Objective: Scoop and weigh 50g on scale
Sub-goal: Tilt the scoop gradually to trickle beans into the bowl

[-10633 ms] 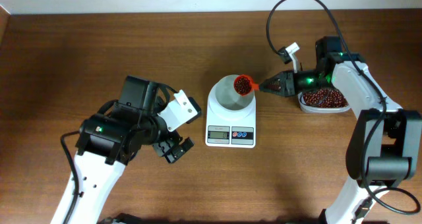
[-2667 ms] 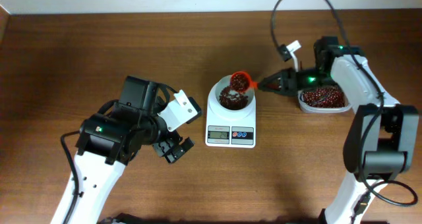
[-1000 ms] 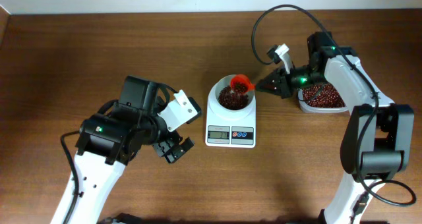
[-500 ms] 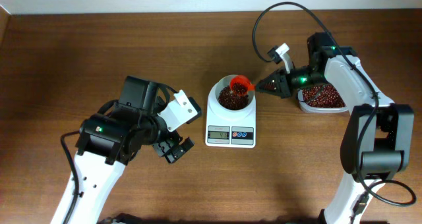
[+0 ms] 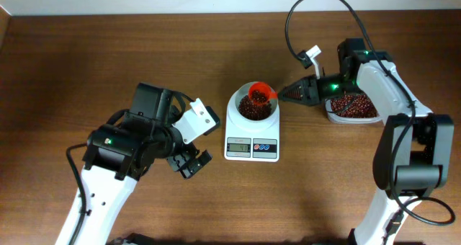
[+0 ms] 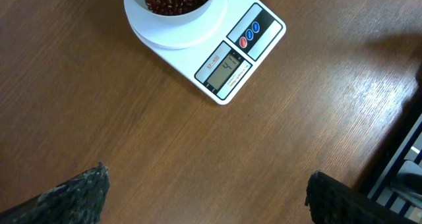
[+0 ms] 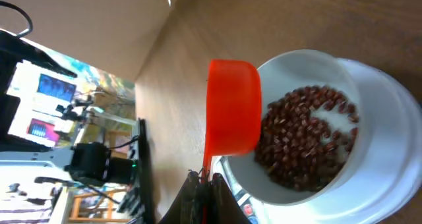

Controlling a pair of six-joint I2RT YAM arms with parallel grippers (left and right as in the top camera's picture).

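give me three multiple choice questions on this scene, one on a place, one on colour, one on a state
1. Where is the orange scoop? A over the bowl on the scale; B inside the tub; C lying on the table.
2. The scale's round buttons are: A both green; B blue and red; C both black.
3. The left gripper is: A shut on the scoop; B shut on the bowl; C open and empty.
Answers: 1 A, overhead shows it above the bowl's rim. 2 B, seen beside the display. 3 C, its fingers stand wide apart, nothing between.
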